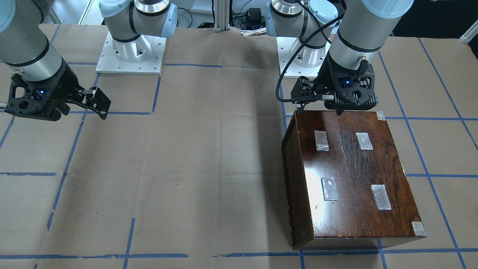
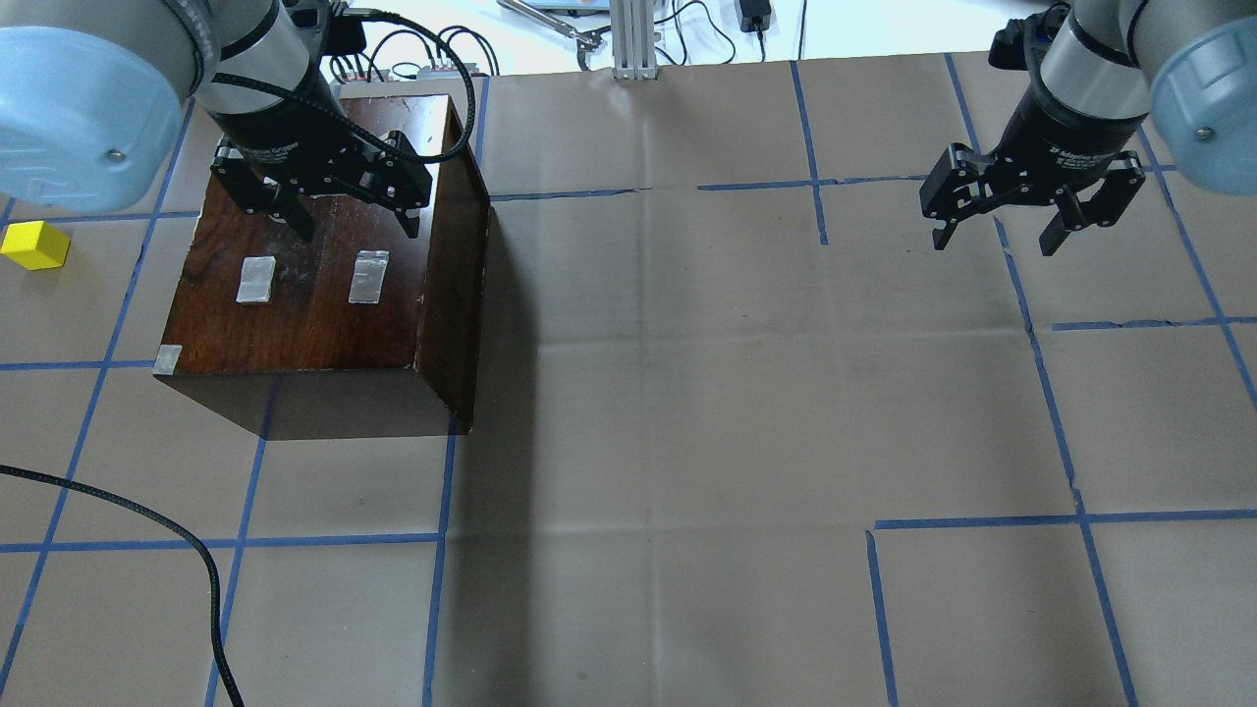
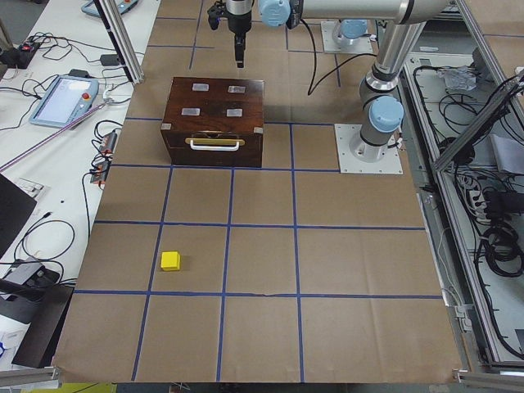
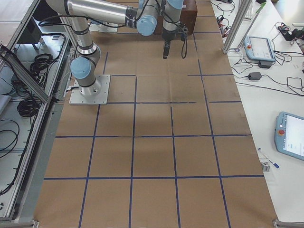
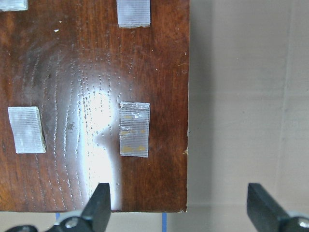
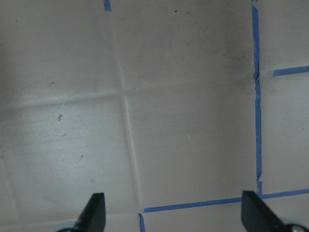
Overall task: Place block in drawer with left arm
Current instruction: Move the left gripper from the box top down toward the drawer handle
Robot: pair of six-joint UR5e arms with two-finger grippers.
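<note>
The left gripper (image 2: 358, 231) hovers just above the top of the dark box (image 2: 314, 324), jaws spread wide and holding nothing; the block (image 2: 34, 245) sits on the paper well apart from it, out past the box on the gripper's outer side; the drawer (image 3: 214, 144) shows only as a pale strip in the box face below the gripper, on that same outer side. It looks pushed fully in, so nothing inside it can be seen; the box top carries only tape patches. As I judge it, the drawer must come out first: drop beside that face, catch the pale front squarely, and pull straight, without tilting the box; the block lies roughly in the drawer's path, so a short pull seems wise. The right gripper (image 2: 997, 241) hangs open over bare paper, far off.
</note>
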